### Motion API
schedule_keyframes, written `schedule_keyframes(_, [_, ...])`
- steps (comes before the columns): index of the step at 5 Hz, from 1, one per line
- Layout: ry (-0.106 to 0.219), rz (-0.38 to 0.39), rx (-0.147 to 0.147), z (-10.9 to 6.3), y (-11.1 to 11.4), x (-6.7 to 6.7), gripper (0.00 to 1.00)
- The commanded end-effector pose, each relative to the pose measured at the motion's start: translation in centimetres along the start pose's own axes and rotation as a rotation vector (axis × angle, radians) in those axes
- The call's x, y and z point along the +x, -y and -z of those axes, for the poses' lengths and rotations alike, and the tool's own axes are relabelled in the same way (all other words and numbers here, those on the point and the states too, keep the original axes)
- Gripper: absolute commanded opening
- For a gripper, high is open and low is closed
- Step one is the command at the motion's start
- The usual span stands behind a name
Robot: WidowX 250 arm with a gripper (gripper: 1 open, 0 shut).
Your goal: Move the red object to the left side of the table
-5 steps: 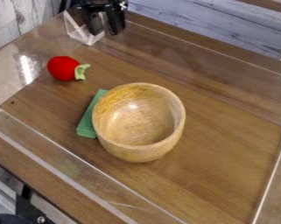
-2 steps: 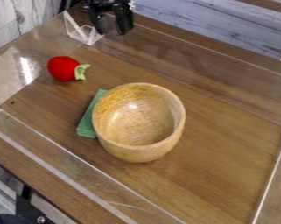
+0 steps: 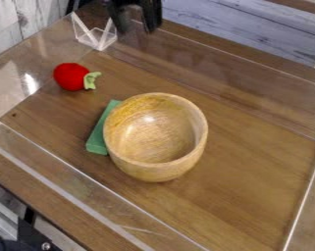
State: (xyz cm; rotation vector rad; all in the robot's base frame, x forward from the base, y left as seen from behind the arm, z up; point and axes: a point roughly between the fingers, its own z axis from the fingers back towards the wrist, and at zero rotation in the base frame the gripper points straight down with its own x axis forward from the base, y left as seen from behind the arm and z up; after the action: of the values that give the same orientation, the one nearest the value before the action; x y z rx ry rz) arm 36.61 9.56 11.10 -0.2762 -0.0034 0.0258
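The red object [image 3: 74,75], a small toy fruit with a light green stem, lies on the brown wood-grain table [image 3: 238,98] near its left wall. My gripper [image 3: 136,22] hangs at the top edge of the view, well behind and to the right of the fruit. Its dark fingers look open and hold nothing. Much of the gripper is cut off by the frame's top edge.
A large wooden bowl [image 3: 156,134] stands mid-table, resting against a green block [image 3: 99,130]. A clear acrylic stand [image 3: 94,35] sits at the back left, just left of the gripper. Low clear walls [image 3: 16,83] edge the tabletop.
The gripper has shifted to the right along the top edge and risen slightly, away from the clear stand. The red fruit, bowl and block have not moved.
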Motion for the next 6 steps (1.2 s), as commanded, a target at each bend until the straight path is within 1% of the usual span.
schedule_keyframes(1, [0.048,0.041,0.047,-1.0,2.3,0.3,1.00])
schedule_keyframes(2, [0.045,0.048,0.062,-0.1,3.4,0.3,1.00])
schedule_keyframes(3, [0.054,0.091,0.075,0.2,4.5,0.2,1.00])
schedule_keyframes(4, [0.076,0.103,0.078,0.0,5.3,0.2,1.00])
schedule_keyframes(5, [0.085,0.137,0.091,-0.1,4.9,0.2,1.00])
schedule_keyframes(6, [0.091,0.169,0.096,-0.1,4.5,0.2,1.00])
